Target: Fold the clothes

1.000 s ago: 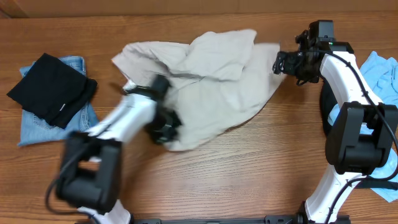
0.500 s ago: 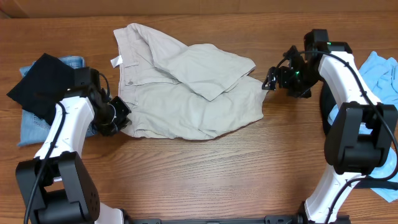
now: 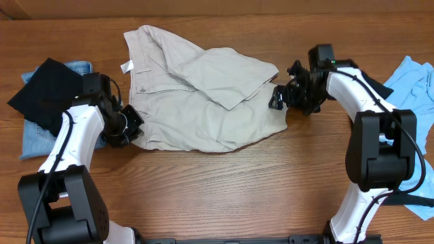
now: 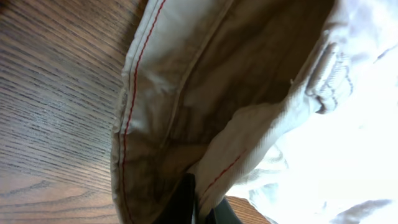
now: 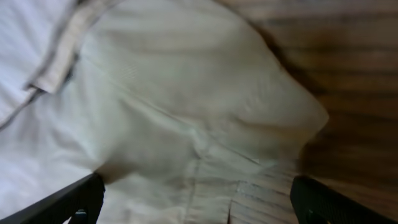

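Overhead, at your far left, a black garment (image 3: 47, 95) lies on a denim piece (image 3: 37, 142), both on the wooden table (image 3: 224, 190). Just right of them, your left gripper (image 3: 130, 130) is pinched tight on the lower left edge of the beige shorts (image 3: 196, 108). The left wrist view shows you red-stitched cloth caught between its dark fingers (image 4: 183, 199). The shorts sprawl rumpled across the table's middle, with a white label (image 3: 126, 66) at the upper left corner and one flap folded over. Your right gripper (image 3: 278, 96) stands spread wide at the shorts' right edge, clamping nothing. A light-blue piece (image 3: 415, 81) lies at far right.
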`<control>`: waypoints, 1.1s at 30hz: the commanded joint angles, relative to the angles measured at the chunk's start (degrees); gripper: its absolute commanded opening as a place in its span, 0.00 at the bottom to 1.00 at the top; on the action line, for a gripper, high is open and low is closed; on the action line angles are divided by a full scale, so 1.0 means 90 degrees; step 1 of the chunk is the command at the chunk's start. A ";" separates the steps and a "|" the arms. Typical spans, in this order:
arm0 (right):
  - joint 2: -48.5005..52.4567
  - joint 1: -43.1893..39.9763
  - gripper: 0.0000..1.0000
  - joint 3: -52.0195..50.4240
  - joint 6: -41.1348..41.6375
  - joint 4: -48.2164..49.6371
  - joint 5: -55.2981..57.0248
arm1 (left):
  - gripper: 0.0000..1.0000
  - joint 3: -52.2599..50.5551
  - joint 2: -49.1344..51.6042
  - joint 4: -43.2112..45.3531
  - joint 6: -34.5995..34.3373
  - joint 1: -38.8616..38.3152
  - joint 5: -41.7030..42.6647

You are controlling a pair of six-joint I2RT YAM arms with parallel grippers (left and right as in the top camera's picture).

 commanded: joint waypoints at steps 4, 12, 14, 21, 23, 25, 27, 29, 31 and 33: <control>-0.0233 -0.0005 0.86 -0.0216 0.0005 0.0255 -0.0967 | 0.05 -0.0010 -0.0078 0.0029 0.0129 -0.0053 -0.0107; -0.0262 -0.0126 0.07 -0.0017 -0.0435 0.0248 -0.2038 | 0.06 -0.0012 -0.0078 0.0032 0.0175 -0.0053 -0.0109; -0.0376 -0.0304 0.04 0.0306 -0.0177 -0.0066 -0.1885 | 0.06 -0.0010 -0.0078 0.0029 0.0177 -0.0053 -0.0129; -0.1025 -0.1311 0.05 0.2079 0.1132 -0.1508 -0.0775 | 0.06 -0.0010 -0.0078 0.0005 0.0177 -0.0041 -0.0449; -0.1039 -0.1617 0.06 0.2562 0.1171 -0.1991 -0.0624 | 0.06 -0.0010 -0.0078 0.0002 0.0206 -0.0041 -0.0508; -0.1039 -0.1851 0.30 0.2744 0.1166 -0.2259 -0.0612 | 0.06 -0.0010 -0.0078 0.0000 0.0248 -0.0041 -0.0517; -0.1030 -0.1979 0.54 0.2725 0.1078 -0.2409 -0.0607 | 0.05 -0.0010 -0.0078 0.0000 0.0248 -0.0041 -0.0517; -0.0988 -0.1996 0.64 0.2674 0.0937 -0.2550 -0.0481 | 0.05 -0.0010 -0.0078 0.0007 0.0248 -0.0041 -0.0517; -0.0942 -0.1991 0.65 0.2623 0.0925 -0.2674 -0.0226 | 0.05 -0.0010 -0.0078 0.0005 0.0248 -0.0041 -0.0515; -0.0869 -0.1921 0.65 0.2594 0.0906 -0.2832 -0.0160 | 0.05 -0.0010 -0.0078 0.0002 0.0248 -0.0041 -0.0515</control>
